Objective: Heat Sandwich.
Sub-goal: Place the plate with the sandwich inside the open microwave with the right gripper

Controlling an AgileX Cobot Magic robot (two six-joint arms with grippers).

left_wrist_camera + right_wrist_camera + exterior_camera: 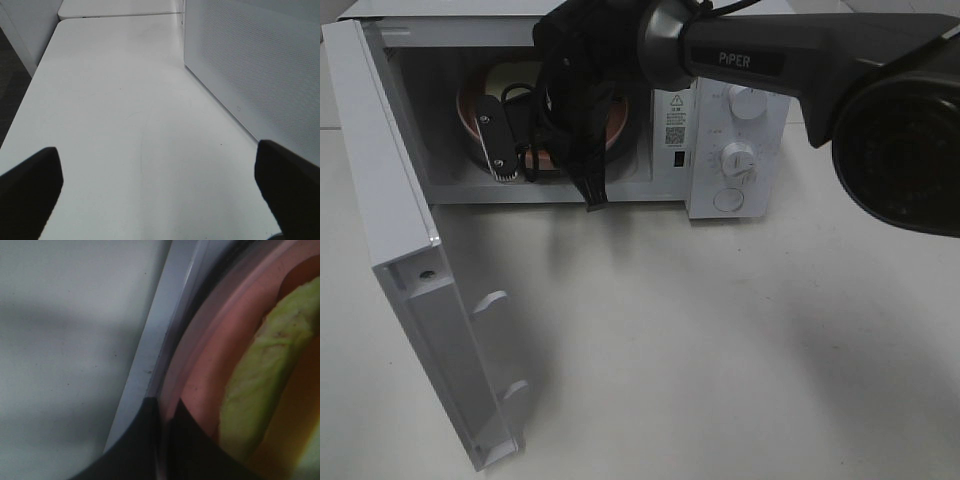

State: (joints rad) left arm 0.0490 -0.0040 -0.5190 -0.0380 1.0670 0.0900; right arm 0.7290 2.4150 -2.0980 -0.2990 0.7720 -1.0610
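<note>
Inside the open microwave [735,110], the sandwich [515,76] lies on a round pink plate [470,112]; most of both is hidden by my right arm. That arm reaches in from the right, and my right gripper [503,165] is at the plate's front rim. The right wrist view shows the right gripper [161,437] shut on the pink plate's [205,365] rim, with the sandwich's pale green filling [260,370] close behind. My left gripper [160,200] hangs open over bare table beside the microwave's perforated side wall [250,60], holding nothing.
The microwave door [410,260] is swung wide open toward the front left. Two white knobs [738,158] and a button sit on the control panel at right. The white table [720,340] stretches in front of the microwave.
</note>
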